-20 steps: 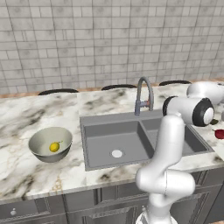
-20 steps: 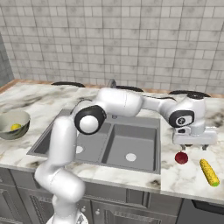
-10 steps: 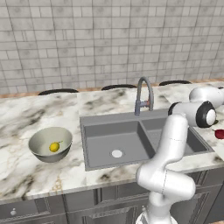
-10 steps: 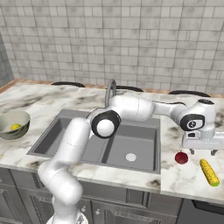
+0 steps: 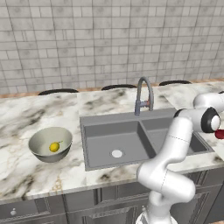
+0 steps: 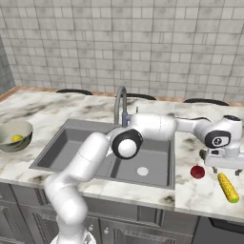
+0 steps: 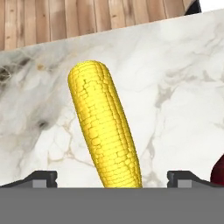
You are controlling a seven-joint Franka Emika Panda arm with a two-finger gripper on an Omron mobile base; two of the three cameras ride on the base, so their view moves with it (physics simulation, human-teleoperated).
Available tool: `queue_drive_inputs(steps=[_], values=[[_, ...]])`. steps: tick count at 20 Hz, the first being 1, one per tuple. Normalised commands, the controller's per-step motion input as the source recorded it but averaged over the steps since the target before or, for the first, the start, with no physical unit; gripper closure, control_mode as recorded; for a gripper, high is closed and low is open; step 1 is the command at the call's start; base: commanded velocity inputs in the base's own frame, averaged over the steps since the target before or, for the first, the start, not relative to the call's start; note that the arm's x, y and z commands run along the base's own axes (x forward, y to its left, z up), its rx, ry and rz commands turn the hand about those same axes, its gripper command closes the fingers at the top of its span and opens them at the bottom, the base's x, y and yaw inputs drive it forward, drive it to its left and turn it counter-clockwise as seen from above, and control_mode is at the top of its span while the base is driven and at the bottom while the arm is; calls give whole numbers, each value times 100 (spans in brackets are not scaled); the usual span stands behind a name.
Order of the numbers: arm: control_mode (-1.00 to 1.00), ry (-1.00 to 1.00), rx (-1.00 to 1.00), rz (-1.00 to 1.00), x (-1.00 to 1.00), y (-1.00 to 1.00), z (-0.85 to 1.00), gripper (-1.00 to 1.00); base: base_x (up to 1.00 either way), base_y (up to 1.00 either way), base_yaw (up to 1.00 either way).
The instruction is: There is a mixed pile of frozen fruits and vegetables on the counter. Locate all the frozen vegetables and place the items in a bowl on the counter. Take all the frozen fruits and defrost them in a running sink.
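Note:
A yellow corn cob (image 6: 228,187) lies on the marble counter (image 6: 190,196) right of the sink (image 6: 71,143). My gripper (image 6: 223,167) hangs open just above the cob's far end. In the hand view the corn cob (image 7: 105,131) runs up the middle, one fingertip (image 7: 41,177) on each side of its near end, not touching it. A dark red round fruit (image 6: 197,172) sits left of the cob, also seen as the red fruit (image 7: 218,171) and red fruit (image 5: 220,134). The grey-olive bowl (image 6: 24,127) stands far left with a small yellow piece (image 6: 17,138) inside; bowl (image 5: 39,139).
The tall curved faucet (image 6: 119,102) rises behind the double sink (image 5: 100,144). My arm stretches across the right basin. Beyond the counter's front edge the wooden floor (image 7: 87,17) shows. Tiled wall behind the counter.
The hand has moved right and lower, from above the red fruit to over the corn cob. Its jaws stayed open.

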Motion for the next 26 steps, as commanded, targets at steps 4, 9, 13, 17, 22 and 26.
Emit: queue_drive_inputs(steps=[4,9,13,17,22,26], values=[[-100,0,0,-6,-2,-7,-35,-100,0,0,0],[-100,0,3,-4,-22,3,-33,-100,0,0,0],[-100,0,2,-5,-17,2,-30,-100,0,0,0],[-100,0,1,-9,-16,15,-29,-100,0,0,0],[-100,0,3,-13,-19,45,-25,100,0,0,0],[-100,0,9,-13,-13,33,-19,100,0,0,0]])
